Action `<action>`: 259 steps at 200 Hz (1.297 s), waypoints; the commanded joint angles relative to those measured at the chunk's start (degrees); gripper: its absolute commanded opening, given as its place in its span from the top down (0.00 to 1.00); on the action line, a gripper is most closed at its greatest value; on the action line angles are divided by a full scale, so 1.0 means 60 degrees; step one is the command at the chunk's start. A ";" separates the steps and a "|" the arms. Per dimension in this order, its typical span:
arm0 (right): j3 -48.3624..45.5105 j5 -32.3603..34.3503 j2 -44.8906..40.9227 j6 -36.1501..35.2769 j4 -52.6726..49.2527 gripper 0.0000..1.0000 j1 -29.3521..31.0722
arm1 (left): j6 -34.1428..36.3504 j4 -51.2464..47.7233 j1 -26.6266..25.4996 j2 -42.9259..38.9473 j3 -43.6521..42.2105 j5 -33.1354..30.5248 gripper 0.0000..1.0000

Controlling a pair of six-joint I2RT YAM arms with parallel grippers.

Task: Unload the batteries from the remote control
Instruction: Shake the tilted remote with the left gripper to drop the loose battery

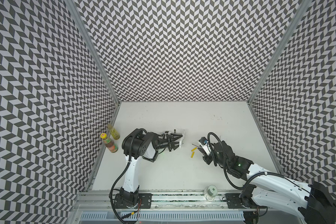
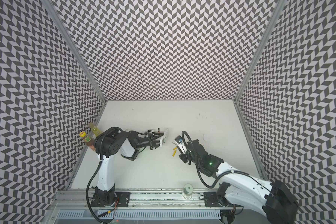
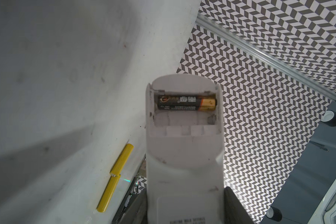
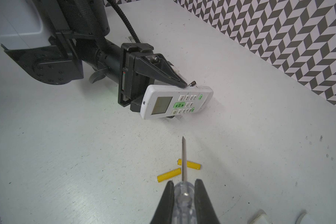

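Your left gripper clamped the remote control across its width, jaws about half spread, and your left arm was folded at the elbow behind it. Your right gripper pinched the screwdriver by its clear handle and hung apart from the remote control, facing its button side. Your right arm stretched low toward it.

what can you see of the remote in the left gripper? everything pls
The remote is scuffed white plastic, with a grey screen and white and green buttons on its face. The left gripper clamps its long edges, holding it on edge, face toward the right arm. Its back cover is off: one black-and-gold battery sits in the end slot, the next slot empty. Contact with the table is unclear.
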 commanded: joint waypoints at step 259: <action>0.0224 -0.1772 0.0234 0.0557 0.1301 1.00 -0.0513 | 1.5228 -1.4100 -0.1114 -0.7331 -0.0076 -0.6746 0.96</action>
